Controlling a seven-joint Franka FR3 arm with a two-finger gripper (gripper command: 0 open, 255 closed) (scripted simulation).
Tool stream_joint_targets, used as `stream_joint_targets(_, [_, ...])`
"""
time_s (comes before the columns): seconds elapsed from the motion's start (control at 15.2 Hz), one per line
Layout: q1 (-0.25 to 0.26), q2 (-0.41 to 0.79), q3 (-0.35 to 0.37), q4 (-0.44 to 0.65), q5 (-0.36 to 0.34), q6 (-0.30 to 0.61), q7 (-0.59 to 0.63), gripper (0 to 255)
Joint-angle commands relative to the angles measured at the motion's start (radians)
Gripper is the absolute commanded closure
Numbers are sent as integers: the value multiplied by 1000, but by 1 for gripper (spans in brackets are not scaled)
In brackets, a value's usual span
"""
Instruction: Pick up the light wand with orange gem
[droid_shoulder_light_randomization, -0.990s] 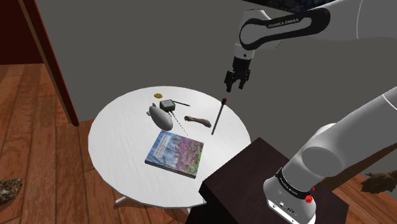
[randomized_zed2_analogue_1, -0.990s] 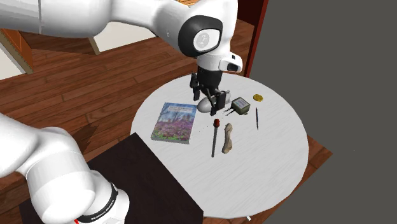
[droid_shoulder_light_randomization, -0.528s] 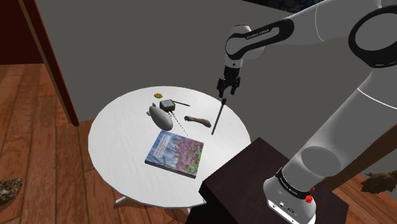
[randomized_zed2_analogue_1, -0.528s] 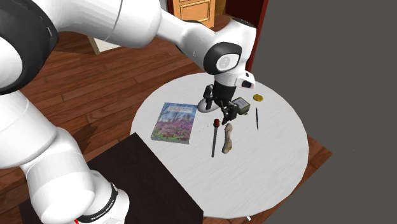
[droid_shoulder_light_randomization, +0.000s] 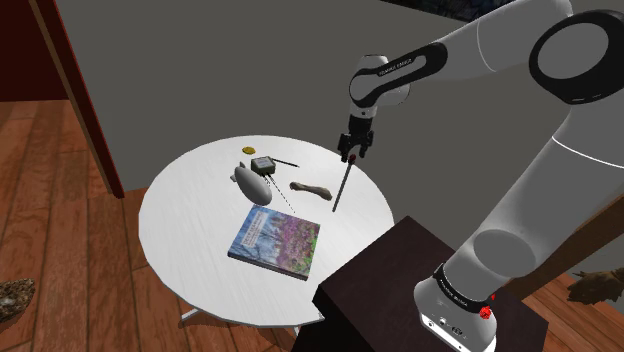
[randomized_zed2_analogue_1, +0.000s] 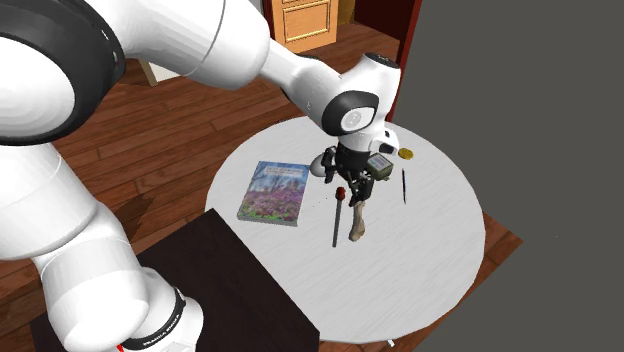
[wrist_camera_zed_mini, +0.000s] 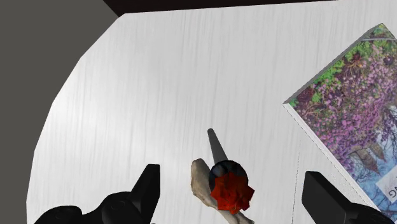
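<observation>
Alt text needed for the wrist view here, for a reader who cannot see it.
The open gripper hangs over a dark wand whose red gem sits between the two black fingers, untouched. The wand stands upright on a white round table beside a pale bone-like piece, with a flower-covered book off to one side.

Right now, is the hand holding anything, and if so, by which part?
Nothing is held. The hand is open, hovering over the red gem end of the wand, its fingers apart on either side without touching it.
</observation>
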Motion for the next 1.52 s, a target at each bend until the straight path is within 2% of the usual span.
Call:
stream_joint_targets(0.0, [-1, 2, 0, -4, 0, 7, -1, 255])
stream_joint_targets(0.59, [0, 2, 0, -2, 0, 5, -1, 255])
stream_joint_targets(1.45, [1, -84, 0, 82, -11, -164, 9, 255])
